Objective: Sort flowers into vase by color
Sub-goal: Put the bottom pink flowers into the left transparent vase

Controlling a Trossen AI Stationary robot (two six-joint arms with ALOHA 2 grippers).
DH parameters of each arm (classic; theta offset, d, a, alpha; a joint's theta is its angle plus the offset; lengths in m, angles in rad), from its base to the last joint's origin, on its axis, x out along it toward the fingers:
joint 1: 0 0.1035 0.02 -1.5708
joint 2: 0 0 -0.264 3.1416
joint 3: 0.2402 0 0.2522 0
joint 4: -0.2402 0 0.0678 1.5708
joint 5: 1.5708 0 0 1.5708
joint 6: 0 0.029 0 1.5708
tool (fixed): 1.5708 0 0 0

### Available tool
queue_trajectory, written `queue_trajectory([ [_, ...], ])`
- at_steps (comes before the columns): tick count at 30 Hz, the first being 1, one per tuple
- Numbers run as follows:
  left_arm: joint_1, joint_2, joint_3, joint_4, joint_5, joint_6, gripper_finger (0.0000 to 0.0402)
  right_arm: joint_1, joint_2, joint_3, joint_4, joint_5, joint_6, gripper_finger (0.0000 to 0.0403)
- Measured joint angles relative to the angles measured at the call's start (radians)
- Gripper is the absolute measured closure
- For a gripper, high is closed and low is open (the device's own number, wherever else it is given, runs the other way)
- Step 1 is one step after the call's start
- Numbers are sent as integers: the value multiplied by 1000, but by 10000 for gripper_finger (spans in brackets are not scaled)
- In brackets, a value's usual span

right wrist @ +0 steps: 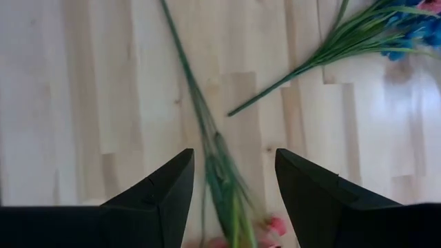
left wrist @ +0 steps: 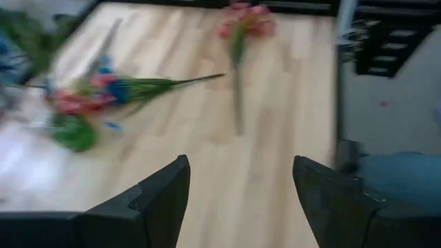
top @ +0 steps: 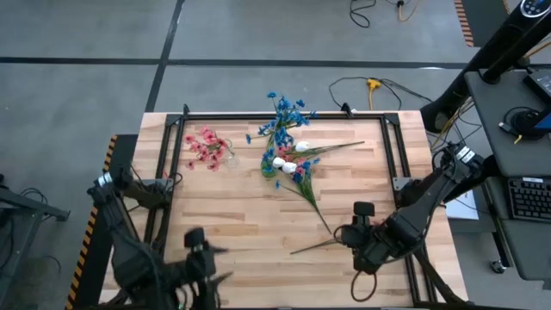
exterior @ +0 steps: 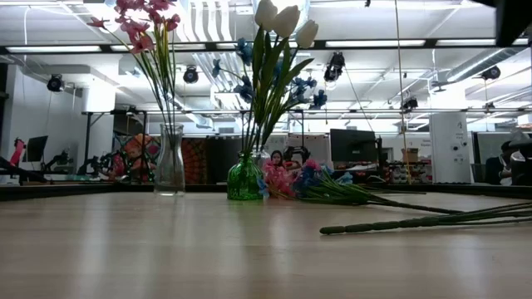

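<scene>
High view, layout: wooden table [top: 241, 224]; clear vase [top: 229, 158] with pink flowers [top: 205, 144] at about 11 o'clock from table centre; green vase [top: 269, 169] with blue flowers [top: 284, 116] and white buds [top: 300, 146] near 12 o'clock.
Loose flowers: a mixed pink-and-blue bunch [top: 297, 172] lies just beside the green vase, its long stem running toward 5 o'clock; a second stem, with pink flowers, lies near the right gripper.
Right gripper [top: 355, 234]: at about 4 o'clock on the table, fingers parted to a middling gap, nothing between them. Right wrist view shows a green stem [right wrist: 207, 131] lying on the boards in line with the gap, not yet pinched.
Left gripper [top: 200, 258]: moves at about 7 o'clock near the front edge, fingers apart, empty.
Step in hand (judgement): right arm lining up to pick a loose stem.
How to do it well: centre the stem between both fingers before lowering; take one stem only, since a second stem [right wrist: 289, 79] crosses close by; grip on the bare stem away from the blossoms so the head hangs free; lift straight up so the bunch does not drag against the green vase.
Sorting note: the loose bunch shows both pink and blue heads; read the colour of the lifted sprig before choosing a vase.
Risk: thin stem may roll or slip flat on the boards; a low view shows the stems [exterior: 416, 223] lying flush with the table.
</scene>
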Motion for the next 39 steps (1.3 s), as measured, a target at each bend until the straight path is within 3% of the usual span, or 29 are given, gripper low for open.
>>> queue_trajectory([
  [3, -12, 78, -7, 134, 18, 22, 161, 36, 1, 0, -1, 10, 52, 207],
  [6, 18, 176, -12, 247, 78, 155, 161, 67, 1, 0, -1, 10, 83, 206],
  [13, 163, 356, -18, 402, 67, 325, 161, 122, 1, 0, 3, 19, 155, 206],
  [17, 248, 437, -25, 541, 89, 448, 161, 155, 1, 0, 37, 86, 142, 206],
  [24, 383, 515, -25, 830, 265, 698, 161, 202, 2, -18, 99, 227, 125, 207],
  [32, 489, 589, -25, 1002, 334, 800, 161, 226, 3, -106, 308, 286, 74, 206],
  [36, 519, 627, -25, 1134, 431, 850, 161, 226, 3, -152, 364, 302, 69, 207],
  [39, 540, 664, -25, 1146, 428, 842, 161, 226, 3, -183, 403, 304, 81, 207],
])
